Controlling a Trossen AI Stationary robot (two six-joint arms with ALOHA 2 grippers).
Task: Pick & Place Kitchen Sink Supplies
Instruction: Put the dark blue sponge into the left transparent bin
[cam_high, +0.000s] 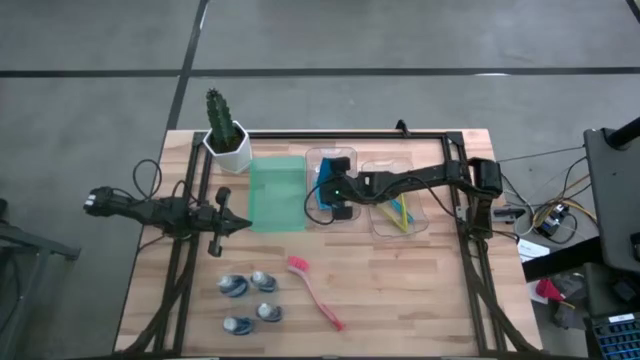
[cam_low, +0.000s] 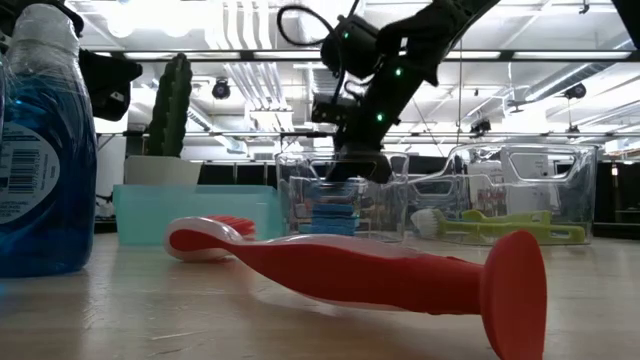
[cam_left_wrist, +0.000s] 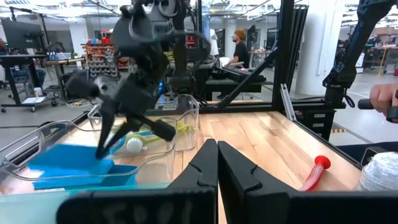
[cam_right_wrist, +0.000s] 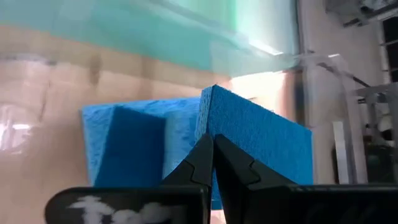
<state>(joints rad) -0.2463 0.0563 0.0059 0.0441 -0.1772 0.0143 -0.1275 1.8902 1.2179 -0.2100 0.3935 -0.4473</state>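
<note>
- Two blue sponges (cam_right_wrist: 186, 149) lay in the clear tray (cam_high: 318, 158), one flat and one leaning up on it; the right gripper (cam_high: 338, 196) hung directly above them, reaching in from the right side of the table.
- Right fingers (cam_right_wrist: 200, 163) were pressed together with no gap, their tips at the upper edge of the tilted sponge and apparently holding nothing.
- Sponges were soft foam blocks with a rough, porous face and square corners; I judged they would squash easily under a pinch.
- Second clear tray (cam_high: 420, 215), just to the right, held a yellow-green brush (cam_high: 400, 215) with a white head, lying lengthwise along the tray.
- Pink brush (cam_high: 315, 293) lay on the bare wood near the table's front, its long axis slanting from back-left to front-right, smooth hard plastic with a flared handle end.
- Four small bottles (cam_high: 250, 300) stood in a loose cluster just left of that brush, rounded, clear blue with pale caps.
- Left gripper (cam_high: 222, 222) waited at the table's left edge, fingers shut and empty, pointing right; it was nearer the bottles and pink brush than the right arm, so by my judgement those would fall to it.
- Green tray (cam_high: 276, 195) sat between the left gripper and the sponge tray, beside a potted cactus (cam_high: 226, 130).
</note>
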